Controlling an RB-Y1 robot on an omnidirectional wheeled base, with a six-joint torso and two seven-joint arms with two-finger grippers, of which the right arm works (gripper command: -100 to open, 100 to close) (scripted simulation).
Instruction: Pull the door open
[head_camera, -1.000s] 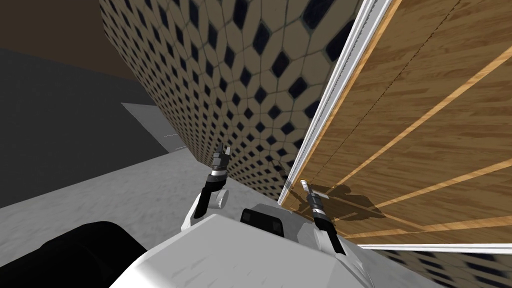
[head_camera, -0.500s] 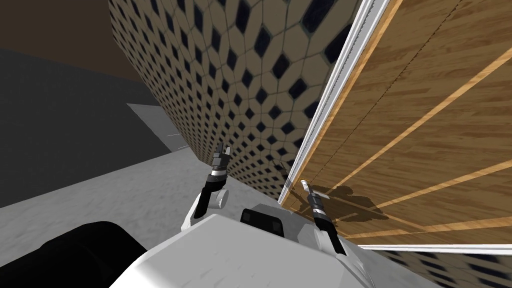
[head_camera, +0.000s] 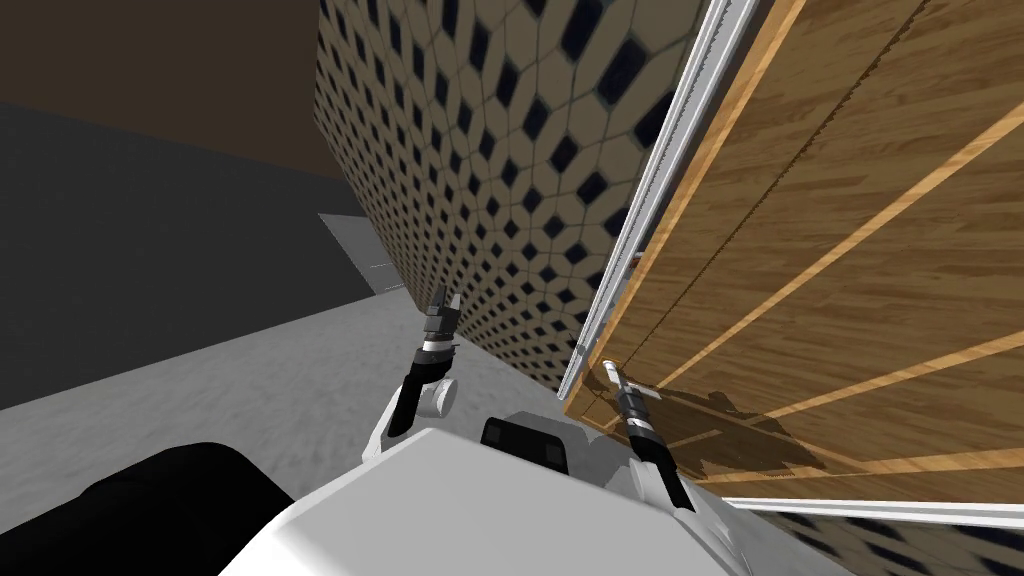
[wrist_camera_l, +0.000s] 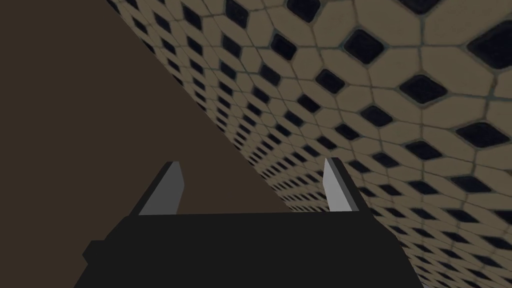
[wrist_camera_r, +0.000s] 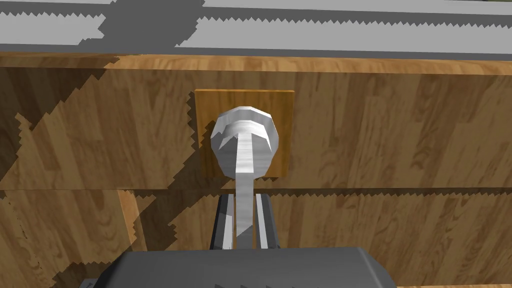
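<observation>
A wall (head_camera: 480, 200) of tan tiles with small dark diamonds runs away into the distance. The floor (head_camera: 250, 400) is grey and speckled. Beyond it lies a dark grey patch (head_camera: 150, 230), with a flat brown area (head_camera: 150, 50) above. A pale grey slab (head_camera: 362, 245) sits far off by the wall, maybe a step.

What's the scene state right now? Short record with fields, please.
door: wooden, looks slightly ajar from the white frame
lever: light grey, on a square plate near the door's edge
right hand: shut on the lever
left hand: open, holding nothing, facing the tiled wall
</observation>
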